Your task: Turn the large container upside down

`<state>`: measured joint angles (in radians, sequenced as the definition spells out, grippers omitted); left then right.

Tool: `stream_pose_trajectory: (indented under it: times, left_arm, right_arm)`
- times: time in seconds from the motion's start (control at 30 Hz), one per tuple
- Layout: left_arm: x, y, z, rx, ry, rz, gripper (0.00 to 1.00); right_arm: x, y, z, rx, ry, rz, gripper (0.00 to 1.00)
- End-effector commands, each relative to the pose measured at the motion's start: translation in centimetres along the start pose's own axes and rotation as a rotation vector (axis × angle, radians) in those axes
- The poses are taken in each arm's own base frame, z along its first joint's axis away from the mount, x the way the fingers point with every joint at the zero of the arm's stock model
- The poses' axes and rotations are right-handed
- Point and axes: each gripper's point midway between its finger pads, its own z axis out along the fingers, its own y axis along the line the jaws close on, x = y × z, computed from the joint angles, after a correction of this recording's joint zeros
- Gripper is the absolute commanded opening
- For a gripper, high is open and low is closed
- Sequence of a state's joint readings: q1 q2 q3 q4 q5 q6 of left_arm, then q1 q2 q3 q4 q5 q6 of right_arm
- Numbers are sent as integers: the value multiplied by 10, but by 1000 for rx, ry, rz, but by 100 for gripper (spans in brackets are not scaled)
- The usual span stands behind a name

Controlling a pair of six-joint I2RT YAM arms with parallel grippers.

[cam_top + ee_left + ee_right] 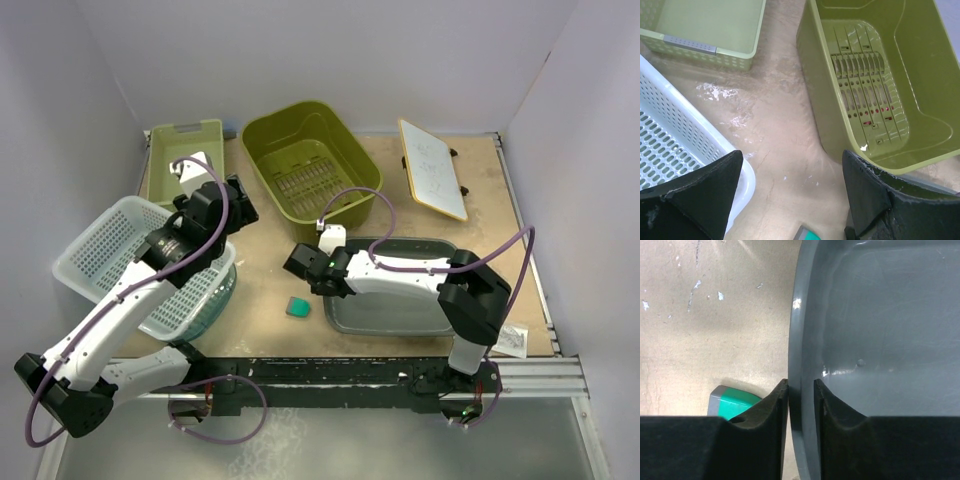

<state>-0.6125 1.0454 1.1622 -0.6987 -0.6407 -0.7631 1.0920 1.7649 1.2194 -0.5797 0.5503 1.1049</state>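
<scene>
The large grey container (pixel 400 300) sits upright on the table in front of the right arm. My right gripper (pixel 332 283) is shut on its left rim. In the right wrist view the gripper (pixel 801 390) has one finger outside the rim (pixel 799 315) and one inside the tub. My left gripper (pixel 238 205) is open and empty. It hovers over bare table (pixel 785 120) between the white basket (pixel 675 140) and the olive tub (pixel 875 85); in the left wrist view the gripper (pixel 792 160) has its jaws wide apart.
An olive drainer tub (pixel 305 160) stands at the back centre and a light green basket (pixel 185 155) at the back left. A white perforated basket (pixel 110 250) rests over a teal bowl (pixel 215 295). A small green and grey block (pixel 299 308) lies left of the grey container. A whiteboard (pixel 432 168) lies at the back right.
</scene>
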Motion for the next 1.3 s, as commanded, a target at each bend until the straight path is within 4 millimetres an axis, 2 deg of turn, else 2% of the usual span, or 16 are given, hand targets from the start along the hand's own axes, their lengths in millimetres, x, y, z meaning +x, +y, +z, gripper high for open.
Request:
stream_pose_trajectory:
  times: [0.0, 0.1, 0.23, 0.4, 0.67, 0.97, 1.03, 1.07, 1.27]
  left_arm:
    - [0, -4, 2, 22, -5, 4, 77]
    - [2, -4, 3, 20, 2, 11, 78]
    - [3, -6, 3, 26, 16, 6, 78]
    - [-5, -7, 1, 19, 0, -10, 78]
    - [-16, -12, -5, 24, -6, -24, 79]
    - [-15, -16, -5, 42, 2, -34, 79]
    - [-18, -17, -6, 48, -3, -39, 79]
    - [-19, -18, -6, 49, -4, -39, 79]
    - [-22, -17, -9, 54, -13, -49, 79]
  right_arm:
    - [-16, 14, -11, -51, -30, 52, 23]
    - [-18, 18, -17, -77, -21, 64, 13]
    - [-29, 29, -42, -170, -18, 103, 0]
    - [-53, 40, -81, -289, -50, 134, 0]
    - [-75, 52, -135, -471, -46, 198, 0]
    - [-111, 45, -220, -744, -116, 282, 0]
    - [-114, 44, -237, -810, -116, 294, 0]
    - [-108, 47, -248, -863, -74, 299, 0]
    - [-108, 55, -287, -1055, -19, 344, 0]
